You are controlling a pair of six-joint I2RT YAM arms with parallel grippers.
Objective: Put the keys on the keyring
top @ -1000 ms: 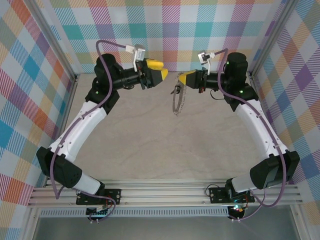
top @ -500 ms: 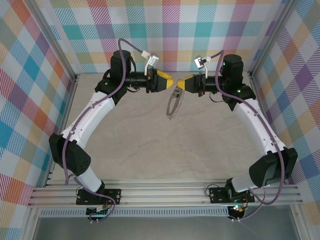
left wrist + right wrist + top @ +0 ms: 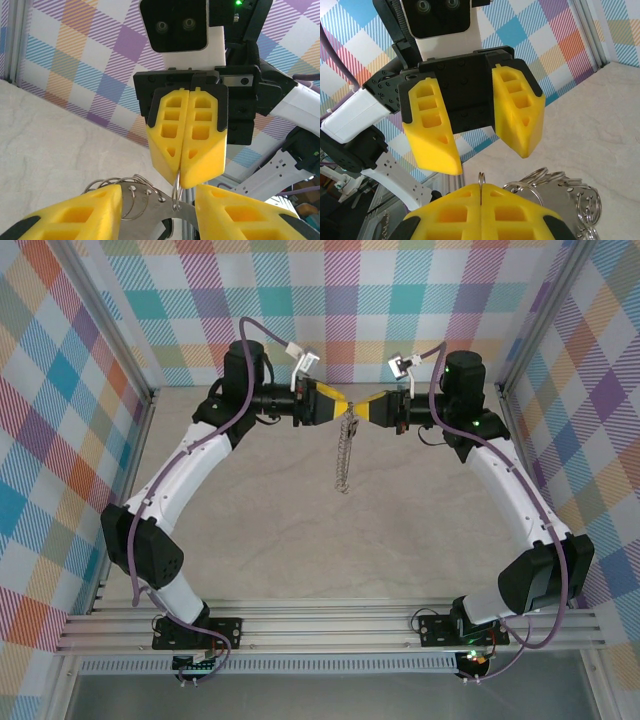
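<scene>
The right tool (image 3: 360, 406) pinches the keyring (image 3: 343, 455) by one small loop. It hangs edge-on above the tabletop (image 3: 280, 540), clear of the walls (image 3: 120, 350). The left tool (image 3: 338, 402) is spread, facing it tip-to-tip.

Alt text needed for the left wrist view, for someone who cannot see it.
The right pincer faces the camera, yellow fingers shut on one small loop of the silvery keyring. The left pincer has its own fingers apart at the bottom edge, either side of the ring and its bunch of small silvery loops. A plaid wall stands behind.
</scene>
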